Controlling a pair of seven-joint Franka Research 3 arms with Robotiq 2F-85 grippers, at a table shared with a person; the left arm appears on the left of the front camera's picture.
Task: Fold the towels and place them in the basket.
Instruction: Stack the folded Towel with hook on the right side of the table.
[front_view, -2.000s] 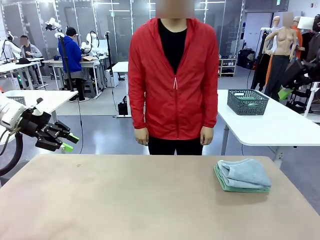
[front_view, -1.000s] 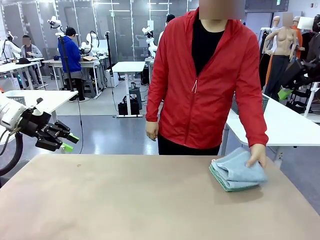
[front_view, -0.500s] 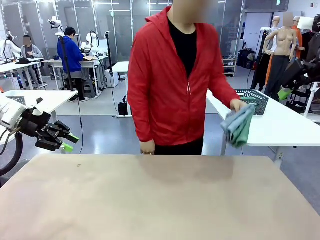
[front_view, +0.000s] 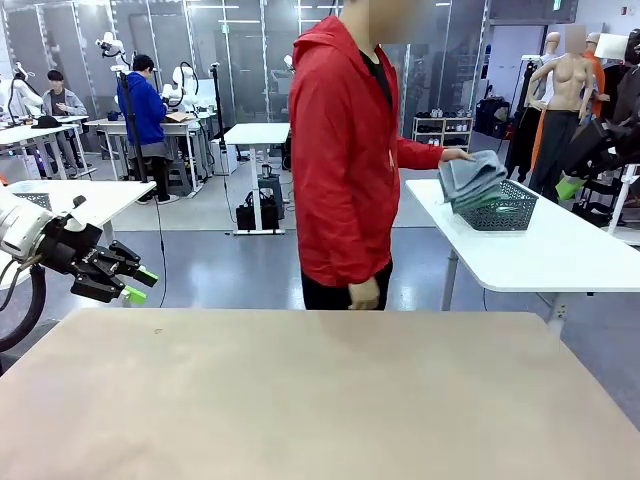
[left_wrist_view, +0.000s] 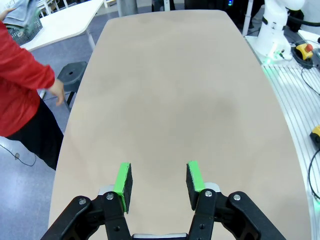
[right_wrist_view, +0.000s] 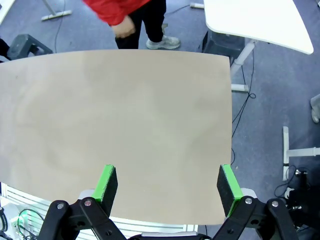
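towels (front_view: 472, 181) over basket (front_view: 497, 208) (rim part-hidden) | person's hand (front_view: 455, 155) holding

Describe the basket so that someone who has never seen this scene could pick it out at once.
Look past the tan table to the white table behind the person in the red jacket, at picture right. The basket sits near its far end: dark grey, low, with perforated sides. The person's hand is putting the folded towels into it.
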